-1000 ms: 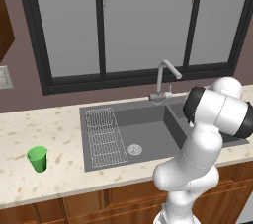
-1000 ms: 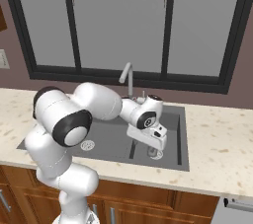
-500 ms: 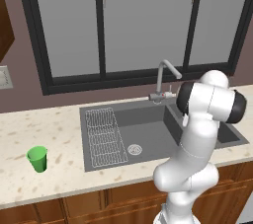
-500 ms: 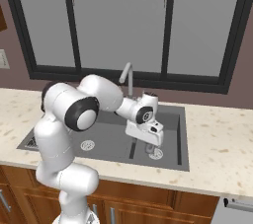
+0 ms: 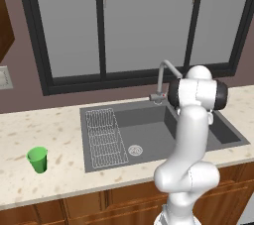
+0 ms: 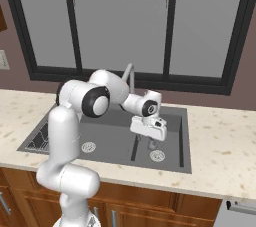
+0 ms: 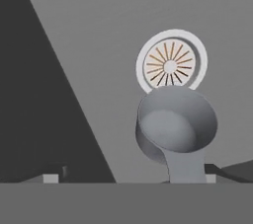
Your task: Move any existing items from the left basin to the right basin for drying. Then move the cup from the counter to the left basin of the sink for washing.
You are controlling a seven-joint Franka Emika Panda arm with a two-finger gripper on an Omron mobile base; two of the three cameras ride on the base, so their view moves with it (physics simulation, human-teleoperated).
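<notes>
— Arm pose?
— Bent forward over the sink [image 5: 88,112], gripper [image 6: 149,139] pointing down into the right basin [image 6: 171,125], fingers spread wide, pinching nothing.
— Nearby?
— One small grey cup at the right fingertip, just in front of the drain [image 7: 171,62]. Faucet [image 5: 163,77] behind the arm.
— Counts?
— One green cup [image 5: 37,159] on the counter [image 5: 30,129], well apart. Two drains, one wire rack [image 5: 104,135] in the left basin [image 5: 146,129].

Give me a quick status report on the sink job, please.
Gripper open over the right basin. Small grey item hanging from it, above the basin floor. Cup on counter, path clear.
</notes>
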